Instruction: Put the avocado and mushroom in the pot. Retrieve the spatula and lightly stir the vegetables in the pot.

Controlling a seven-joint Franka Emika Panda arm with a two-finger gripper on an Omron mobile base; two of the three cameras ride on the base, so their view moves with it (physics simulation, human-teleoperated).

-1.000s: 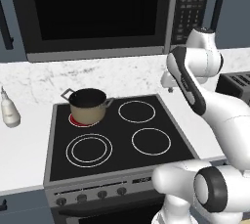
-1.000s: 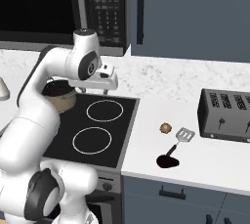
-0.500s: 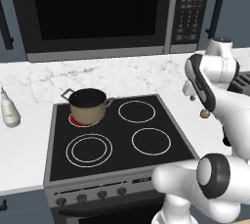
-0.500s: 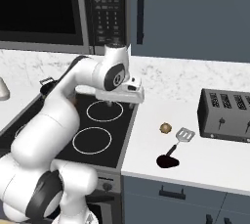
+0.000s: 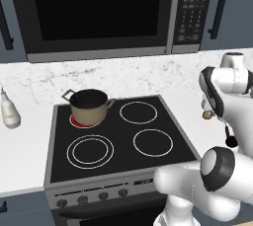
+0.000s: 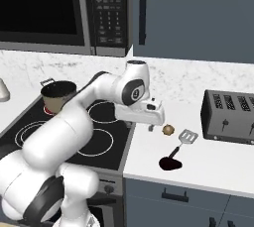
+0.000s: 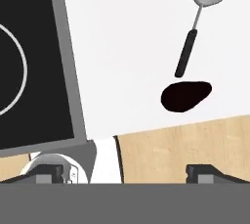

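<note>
Three things crowd the counter (image 6: 208,159) ahead: the dark avocado (image 6: 170,163), the spatula (image 6: 181,142) whose handle nearly touches it, and the mushroom (image 6: 168,130) farther off. A careless descent could knock one aside. The gripper (image 6: 151,128) is held above the counter's stove-side edge, pointing down, spread wide and empty. The pot (image 6: 58,95) is seen farthest, on the stove's rear left burner.

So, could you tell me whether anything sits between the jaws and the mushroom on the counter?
Nothing visible does. The gripper hangs over the white counter just left of the mushroom, with bare counter between them. The spatula and the dark avocado lie nearer the front edge, off that line.
</note>
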